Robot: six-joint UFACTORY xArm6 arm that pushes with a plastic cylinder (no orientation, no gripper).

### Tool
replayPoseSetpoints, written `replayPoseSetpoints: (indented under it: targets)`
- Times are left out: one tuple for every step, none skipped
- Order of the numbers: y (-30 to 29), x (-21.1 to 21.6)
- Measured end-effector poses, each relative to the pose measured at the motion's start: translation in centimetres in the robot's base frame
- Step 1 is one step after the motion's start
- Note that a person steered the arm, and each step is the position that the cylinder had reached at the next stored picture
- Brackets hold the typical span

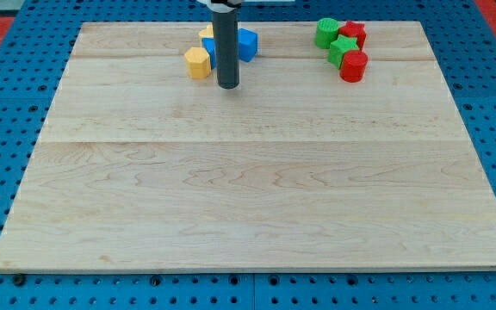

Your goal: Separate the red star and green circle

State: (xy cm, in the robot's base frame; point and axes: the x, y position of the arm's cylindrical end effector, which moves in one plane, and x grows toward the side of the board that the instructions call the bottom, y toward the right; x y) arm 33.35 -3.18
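Note:
The red star (354, 34) sits near the view's top right, touching the green circle (325, 33) on its left. A green star (344, 50) lies just below them and a red cylinder (353, 66) below that, all in one tight cluster. My tip (227, 85) rests on the board well to the left of this cluster, just right of the yellow hexagon (197, 63) and below the blue block (244, 44).
Another yellow block (207, 33) peeks out behind the rod at the top. The wooden board (248, 198) lies on a blue perforated table (7, 129). The rod hides part of the blue block.

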Motion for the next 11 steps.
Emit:
replayPoseSetpoints:
  targets:
    - [0.0,0.1]
    - [2.2,2.5]
    - [11.2,6.4]
    - [23.7,4.8]
    - [30.0,-3.3]
    - [33.1,-11.5]
    - [33.4,-14.2]
    - [30.9,-14.1]
    - [25.0,-14.1]
    - [21.7,-14.0]
    - [18.4,-13.2]
